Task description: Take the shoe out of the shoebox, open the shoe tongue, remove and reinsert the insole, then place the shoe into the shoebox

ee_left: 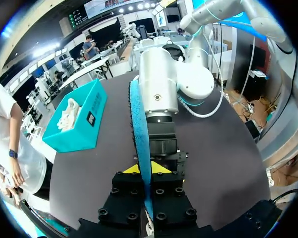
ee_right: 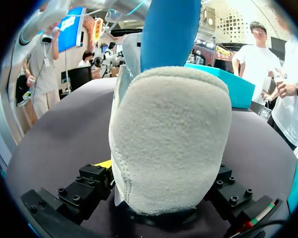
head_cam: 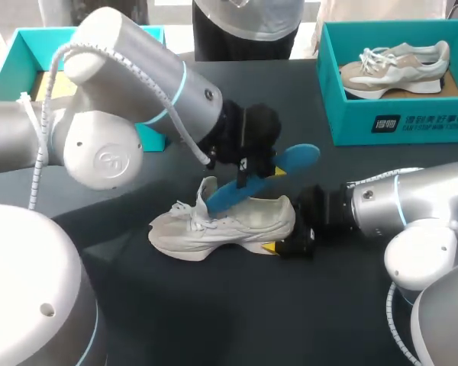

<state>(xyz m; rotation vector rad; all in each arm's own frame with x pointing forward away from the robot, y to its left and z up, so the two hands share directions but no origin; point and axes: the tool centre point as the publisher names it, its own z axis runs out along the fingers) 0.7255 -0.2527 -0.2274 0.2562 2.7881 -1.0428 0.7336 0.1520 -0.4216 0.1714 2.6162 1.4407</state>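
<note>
The cream sneaker sat mid-frame on the dark counter — heel clamped by the right tool. The left tool pinched the blue insole, slanting over the sneaker.

The desk is dark and matte. A pale shoe stands on its sole near the middle, toe toward the left arm's side and heel toward the right arm's. At the far right corner an open teal box sits flat on the desk, well apart from the shoe; the left wrist view shows it near the desk's rounded edge. At the far left a second teal box is largely hidden by the left arm. Its base is out of sight, so it probably rests on the desk too.
</note>
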